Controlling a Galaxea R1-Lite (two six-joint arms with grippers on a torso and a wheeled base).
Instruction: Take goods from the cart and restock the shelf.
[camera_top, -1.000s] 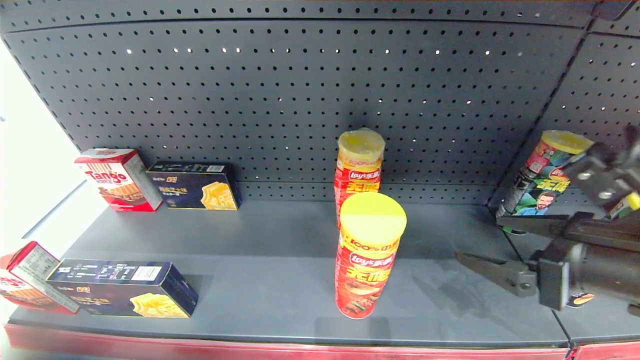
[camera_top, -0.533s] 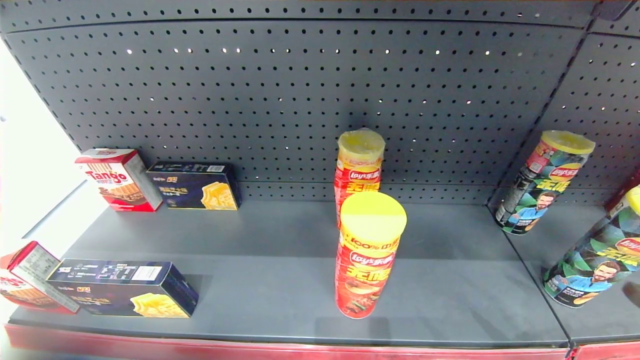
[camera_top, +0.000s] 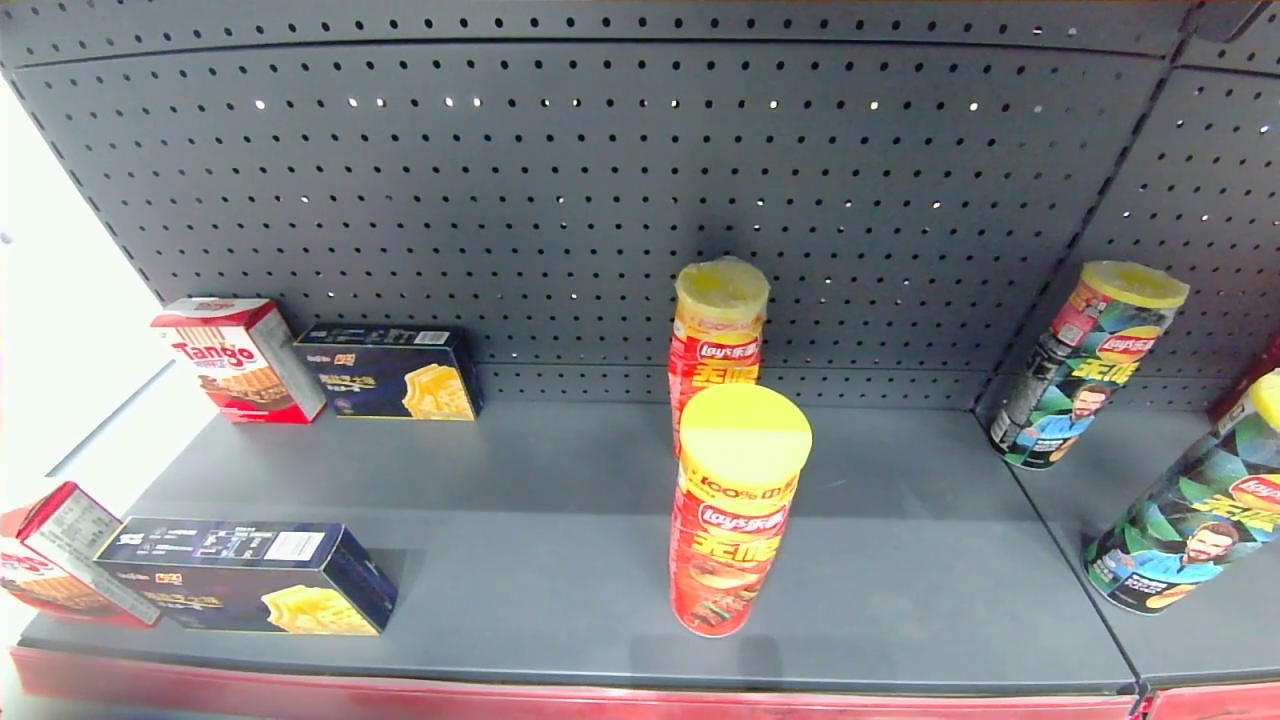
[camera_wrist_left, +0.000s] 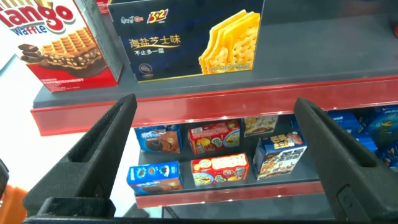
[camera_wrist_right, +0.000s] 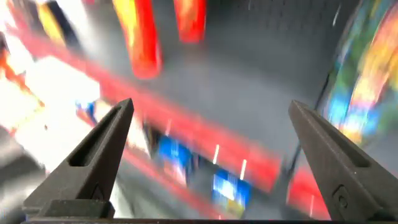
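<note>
From the head: looking down on a grey shelf (camera_top: 560, 560), with a front red can (camera_top: 738, 510) upright near the middle and a back red can (camera_top: 718, 330) just behind it against the pegboard. In the next bay to the right, a rear green can (camera_top: 1085, 365) and a near green can (camera_top: 1190, 510), both upright and well apart from the red pair. At the back left, a wafer box (camera_top: 238, 358) beside a cracker box (camera_top: 392, 372). At the left front edge, a front cracker box (camera_top: 245, 575) beside a red front box (camera_top: 60, 555). From the left wrist: left gripper (camera_wrist_left: 214, 106) spread wide with nothing between its fingers, hanging before the shelf's red lip, the two front boxes just past it and a lower shelf (camera_wrist_left: 224, 183) of small packs beneath. From the right wrist, badly smeared: right gripper (camera_wrist_right: 211, 106) also spread wide and empty, facing the shelf front. Judged as the gap between placings, with nothing in hand and the shelved goods standing free. Next: turn to the cart, close squarely on one item, and carry it to a bare patch beside its own kind without toppling the cans.
</note>
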